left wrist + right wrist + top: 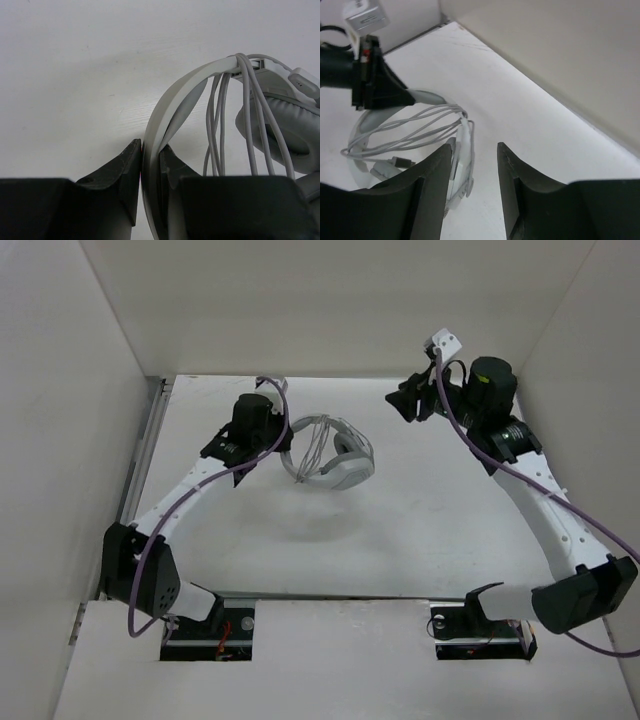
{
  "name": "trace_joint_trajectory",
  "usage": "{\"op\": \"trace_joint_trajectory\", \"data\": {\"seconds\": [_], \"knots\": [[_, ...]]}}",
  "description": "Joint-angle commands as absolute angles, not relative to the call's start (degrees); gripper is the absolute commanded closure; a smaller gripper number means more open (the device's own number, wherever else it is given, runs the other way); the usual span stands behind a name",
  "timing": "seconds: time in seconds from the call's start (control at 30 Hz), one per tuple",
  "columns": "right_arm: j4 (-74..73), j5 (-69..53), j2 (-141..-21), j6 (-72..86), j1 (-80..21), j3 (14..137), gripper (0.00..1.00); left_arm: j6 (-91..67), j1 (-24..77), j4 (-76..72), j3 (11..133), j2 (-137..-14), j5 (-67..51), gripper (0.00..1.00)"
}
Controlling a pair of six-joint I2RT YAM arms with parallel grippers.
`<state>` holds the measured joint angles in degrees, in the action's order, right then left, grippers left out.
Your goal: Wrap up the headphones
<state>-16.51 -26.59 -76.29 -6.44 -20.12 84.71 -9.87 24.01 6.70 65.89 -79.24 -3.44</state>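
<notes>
Left gripper: the black two-finger left gripper (pixel 283 445) (pixel 150 150) is closed on the headband, one finger on each face of the band, near the arch's left end.
Headphones, place: the white over-ear headphones with grey padded cups (pixel 335 462) (pixel 410 135) are held in the air above the middle of the white table (pixel 420 530), just beside the left gripper. A soft shadow nearer the bases shows they are held well off the surface.
Headband: the curved white plastic headband (pixel 180 85) looks stiff yet springy, smooth and a little slippery. The flat-on pinch across its thickness seems the soundest hold.
Cord: the long thin grey cord (pixel 312 445) (pixel 220 115) (pixel 415 125) already runs in several loose loops across the arch. It is limp and light and likely to slide off if tension drops, so it is best taken close to its free end, which I cannot locate here.
Ear cups: the grey padded ear cups (pixel 352 465) (pixel 287 125) are soft and compressible, a poor place to grip.
Direction: seen from above, the arch faces left toward the holding gripper and the cups lie to the right, so the long axis runs roughly left to right.
Weight: light, by my judgement; one arm carries it easily.
Right gripper: the black right gripper (pixel 405 400) (pixel 474 152) hangs raised and well apart to the right, fingers spread, holding nothing.
</notes>
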Motion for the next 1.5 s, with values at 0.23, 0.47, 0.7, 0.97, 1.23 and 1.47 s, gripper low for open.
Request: {"op": "trace_joint_trajectory", "data": {"seconds": [0.23, 0.47, 0.7, 0.97, 1.23, 1.47], "knots": [[3.2, -24.8, -66.2, 5.7, -8.5, 70.5, 0.47, -13.5, 28.4, -6.4, 67.2, -88.9, 1.7, 0.98], [5.4, -28.6, -59.1, 8.4, -1.9, 64.4, 0.45, -12.4, 31.5, -7.2, 73.4, -98.9, 5.0, 0.92], [5.4, -30.8, -54.1, 9.6, 3.3, 60.2, 0.45, -9.8, 33.1, -6.9, 80.2, -105.8, 8.0, 0.86], [5.4, -31.9, -51.5, 10.5, 5.9, 58.8, 0.45, -7.6, 34.7, -6.6, 78.7, -103.7, 10.7, 0.72], [5.7, -33.0, -48.7, 11.8, 9.5, 57.2, 0.43, -5.3, 34.1, -6.6, 75.2, -98.8, 11.4, 0.66], [4.0, -34.0, -45.3, 12.4, 11.1, 57.0, 0.43, -4.5, 30.8, -6.9, 70.3, -92.6, 11.5, 0.59]]}}
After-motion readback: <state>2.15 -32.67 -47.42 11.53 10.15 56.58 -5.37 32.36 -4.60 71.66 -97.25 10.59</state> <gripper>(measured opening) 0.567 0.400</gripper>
